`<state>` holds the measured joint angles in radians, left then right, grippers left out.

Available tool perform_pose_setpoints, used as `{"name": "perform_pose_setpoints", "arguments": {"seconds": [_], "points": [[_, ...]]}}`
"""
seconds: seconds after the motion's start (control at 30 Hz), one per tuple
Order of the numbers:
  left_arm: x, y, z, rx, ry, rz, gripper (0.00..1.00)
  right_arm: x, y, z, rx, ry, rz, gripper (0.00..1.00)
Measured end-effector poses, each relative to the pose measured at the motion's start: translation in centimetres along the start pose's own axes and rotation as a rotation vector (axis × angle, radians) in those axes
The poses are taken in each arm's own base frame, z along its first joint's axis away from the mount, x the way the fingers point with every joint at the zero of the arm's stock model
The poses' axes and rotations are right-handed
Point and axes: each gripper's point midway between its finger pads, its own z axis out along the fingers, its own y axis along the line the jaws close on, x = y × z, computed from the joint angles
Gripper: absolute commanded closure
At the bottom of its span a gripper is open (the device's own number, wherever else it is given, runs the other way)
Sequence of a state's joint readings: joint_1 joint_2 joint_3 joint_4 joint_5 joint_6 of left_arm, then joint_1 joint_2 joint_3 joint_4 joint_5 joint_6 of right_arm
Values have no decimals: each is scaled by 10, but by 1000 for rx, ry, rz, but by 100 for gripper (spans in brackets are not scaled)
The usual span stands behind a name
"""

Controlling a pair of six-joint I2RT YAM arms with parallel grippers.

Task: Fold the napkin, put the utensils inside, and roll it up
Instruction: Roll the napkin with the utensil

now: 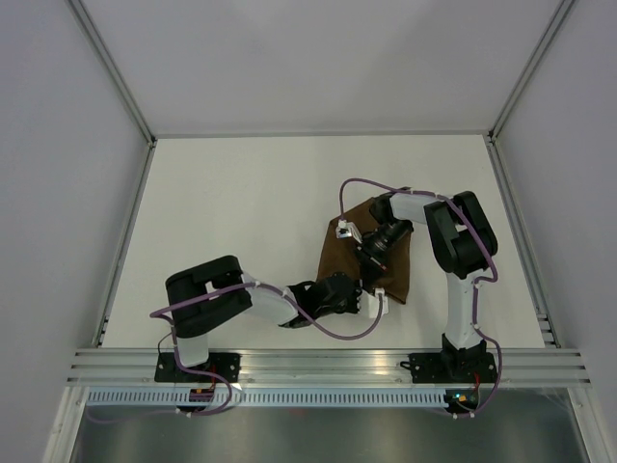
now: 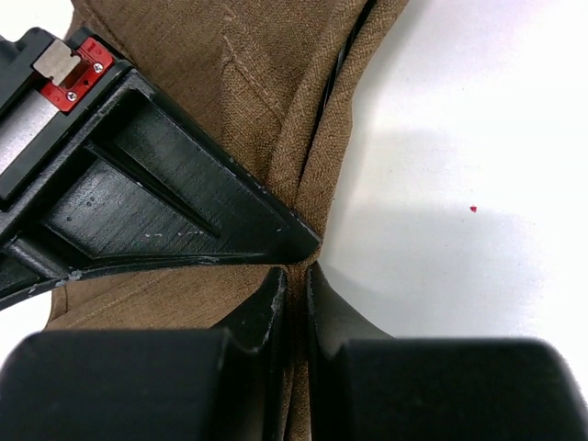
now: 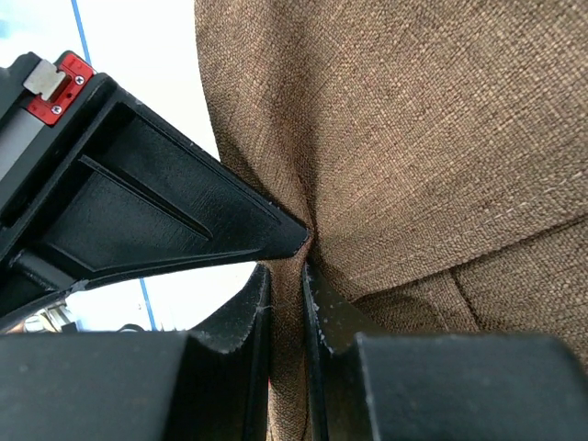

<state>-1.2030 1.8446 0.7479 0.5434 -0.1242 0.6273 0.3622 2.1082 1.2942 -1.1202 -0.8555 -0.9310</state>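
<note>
Napkin (image 1: 339, 265) bunched on white table (image 1: 241, 212), left claw (image 2: 296, 276) and right claw (image 3: 287, 266) each pinching its fabric

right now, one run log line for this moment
left end effector: shut on napkin | right end effector: shut on napkin | napkin: on table

White tabletop inside a grey-walled enclosure.
Tabletop (image 1: 241, 222) matte white, centre of the overhead frame; pale grey wall panels (image 1: 58, 145) left, right and top, joined by aluminium corner posts (image 1: 111, 68). Ribbed aluminium rail (image 1: 318, 365) across the bottom, slotted strip (image 1: 318, 395) beneath. Tiny red speck (image 2: 473, 209) on tabletop, right of left-wrist frame.
</note>
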Motion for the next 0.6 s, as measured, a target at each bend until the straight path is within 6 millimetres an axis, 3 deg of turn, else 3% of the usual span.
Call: {"name": "perform_pose_setpoints", "arguments": {"seconds": [0.07,0.17,0.27,0.6], "points": [[0,0,0,8,9,-11,98,0,0,0,1,-2,-1,89],[-2,-1,1,31,22,-38,98,2,1,-1,14,-1,-13,72],[-4,-1,3,61,25,-78,98,4,3,-3,28,2,-23,62],[-6,-2,5,183,2,-252,98,3,6,-18,163,-11,-107,48]]}}
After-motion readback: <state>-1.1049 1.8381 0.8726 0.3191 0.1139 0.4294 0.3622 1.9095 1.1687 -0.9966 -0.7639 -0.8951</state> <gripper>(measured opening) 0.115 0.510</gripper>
